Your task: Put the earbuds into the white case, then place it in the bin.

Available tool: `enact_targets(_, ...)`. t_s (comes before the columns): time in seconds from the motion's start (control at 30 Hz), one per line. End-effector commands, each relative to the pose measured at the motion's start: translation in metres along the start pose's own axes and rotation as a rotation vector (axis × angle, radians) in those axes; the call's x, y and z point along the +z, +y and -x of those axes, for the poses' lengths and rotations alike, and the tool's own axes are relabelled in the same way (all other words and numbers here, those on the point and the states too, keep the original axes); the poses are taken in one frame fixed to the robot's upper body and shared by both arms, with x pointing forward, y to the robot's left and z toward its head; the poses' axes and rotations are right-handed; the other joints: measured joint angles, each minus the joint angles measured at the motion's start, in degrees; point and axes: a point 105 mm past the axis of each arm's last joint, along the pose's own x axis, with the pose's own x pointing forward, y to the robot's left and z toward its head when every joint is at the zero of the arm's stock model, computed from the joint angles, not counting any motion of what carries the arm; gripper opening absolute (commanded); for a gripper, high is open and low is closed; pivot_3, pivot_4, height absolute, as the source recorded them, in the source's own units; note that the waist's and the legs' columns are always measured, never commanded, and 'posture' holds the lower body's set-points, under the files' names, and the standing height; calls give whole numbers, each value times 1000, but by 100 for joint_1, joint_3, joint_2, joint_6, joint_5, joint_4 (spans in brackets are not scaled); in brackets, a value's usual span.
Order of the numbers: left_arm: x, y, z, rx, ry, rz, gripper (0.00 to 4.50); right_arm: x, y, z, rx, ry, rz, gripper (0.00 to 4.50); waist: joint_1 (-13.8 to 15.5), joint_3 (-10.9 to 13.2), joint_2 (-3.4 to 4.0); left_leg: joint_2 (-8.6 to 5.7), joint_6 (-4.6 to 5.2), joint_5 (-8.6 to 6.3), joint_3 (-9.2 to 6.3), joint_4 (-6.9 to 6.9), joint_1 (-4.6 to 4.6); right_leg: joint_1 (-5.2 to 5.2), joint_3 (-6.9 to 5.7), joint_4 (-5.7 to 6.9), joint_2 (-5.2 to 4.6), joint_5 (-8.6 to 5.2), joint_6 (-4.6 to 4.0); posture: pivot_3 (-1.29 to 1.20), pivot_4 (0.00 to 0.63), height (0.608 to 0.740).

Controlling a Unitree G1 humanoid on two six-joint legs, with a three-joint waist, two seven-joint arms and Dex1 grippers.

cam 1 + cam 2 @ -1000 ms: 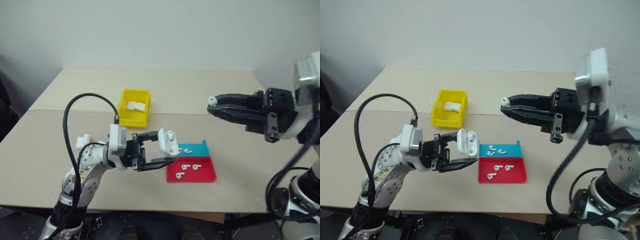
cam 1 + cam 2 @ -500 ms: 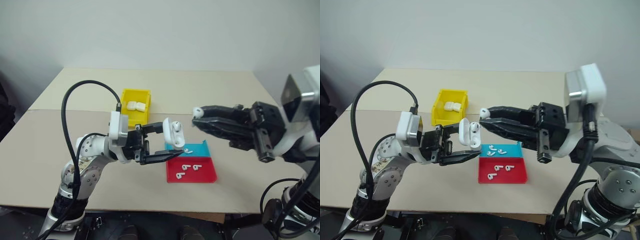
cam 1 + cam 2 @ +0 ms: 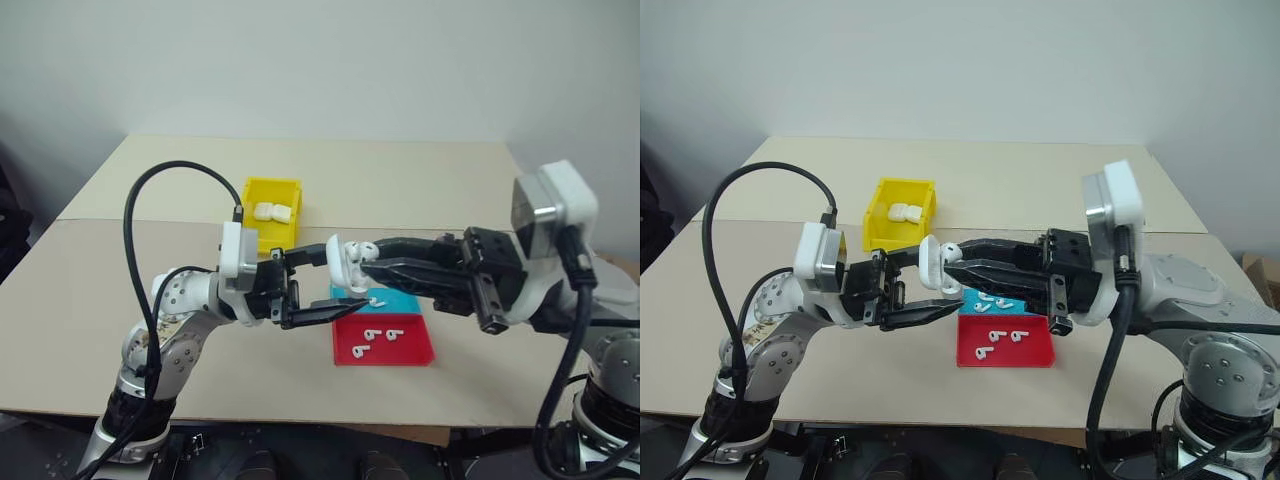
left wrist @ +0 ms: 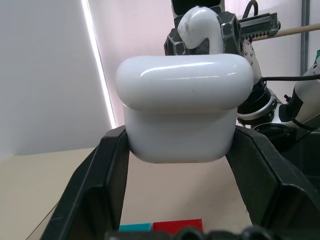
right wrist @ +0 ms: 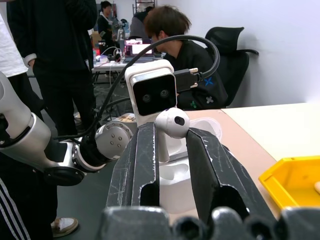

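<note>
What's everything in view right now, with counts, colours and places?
white case: one, white, lid open, held above the table in the left gripper.
earbud: one, white, between the right gripper's fingers at the open case.
loose earbuds: several, white, in the tray.
tray: one, red and blue, on the table.
bin: one, yellow, behind the tray, two white cases inside.
table: one, beige.
people: a few, background.
left gripper: shut on the case.
right gripper: shut on the earbud.

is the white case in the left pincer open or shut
Open: the case in the left pincer has its lid swung back.
</note>
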Motion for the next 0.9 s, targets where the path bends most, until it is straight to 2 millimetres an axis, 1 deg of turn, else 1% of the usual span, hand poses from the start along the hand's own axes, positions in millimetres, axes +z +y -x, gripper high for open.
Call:
enact_targets(0.03,10,-5,-3,-17,-31,-42,2746,4,4,-1,15,-27,22,652,3,0,0,0,0,0,0,0,0,0,0,0,0,0,0,0,150,740)
enact_targets(0.2,10,-6,-3,-16,-34,-41,2746,-2,4,-2,11,-11,16,652,5,0,0,0,0,0,0,0,0,0,0,0,0,0,0,0,150,740)
enact_targets(0.7,9,-6,-4,-6,-40,-44,2746,-7,4,-1,-4,-3,53,652,7,1,-1,0,0,0,-1,0,0,0,0,-2,0,0,0,0,150,740)
enact_targets(0.73,9,-6,-4,-6,-41,-44,2746,-8,3,-2,-7,1,57,1357,8,1,-1,0,0,0,-1,0,0,0,0,-2,0,0,1,0,150,740)
enact_targets(0.77,9,-6,-4,-6,-41,-43,2746,-9,4,-2,-5,4,60,1564,8,1,-1,0,0,0,0,0,0,0,0,-2,0,0,1,0,150,740)
enact_targets(0.83,9,-6,-4,-6,-40,-42,2746,-11,3,-1,-11,15,80,2227,11,1,-1,0,0,0,-1,0,0,1,0,-3,0,0,1,0,150,740)
enact_targets(0.9,9,-6,-3,-6,-42,-41,2746,-12,2,-1,-22,22,93,2227,9,1,-1,0,0,0,-1,0,0,0,0,-3,0,0,1,0,150,740)
